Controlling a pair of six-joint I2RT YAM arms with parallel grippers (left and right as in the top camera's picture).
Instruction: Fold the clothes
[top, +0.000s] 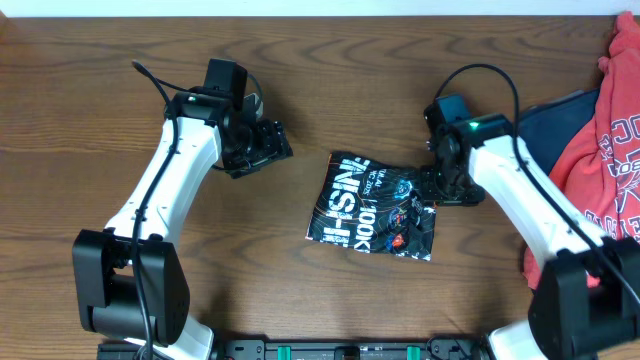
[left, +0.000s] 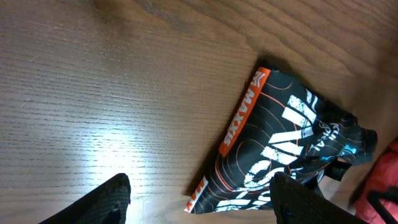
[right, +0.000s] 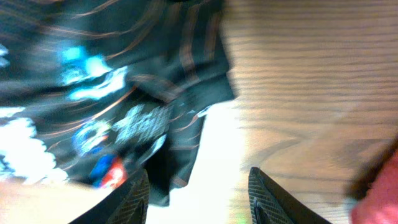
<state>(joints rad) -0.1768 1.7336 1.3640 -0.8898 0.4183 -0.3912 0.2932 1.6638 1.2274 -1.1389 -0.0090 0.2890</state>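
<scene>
The black jersey (top: 370, 205) lies folded into a small packet on the wooden table, white lettering and colourful logos showing. In the left wrist view it (left: 286, 140) shows an orange band along one edge. In the right wrist view its (right: 106, 93) corner lies blurred beside the fingers. My left gripper (top: 262, 148) is open and empty, well left of the jersey; its fingers (left: 199, 202) frame bare table and the jersey's near corner. My right gripper (top: 445, 185) is open at the jersey's right edge, holding nothing (right: 199, 196).
A pile of other clothes sits at the right edge: a red garment (top: 605, 130) with white print over a dark navy one (top: 540, 125). The table's front edge carries the arm bases (top: 130, 290).
</scene>
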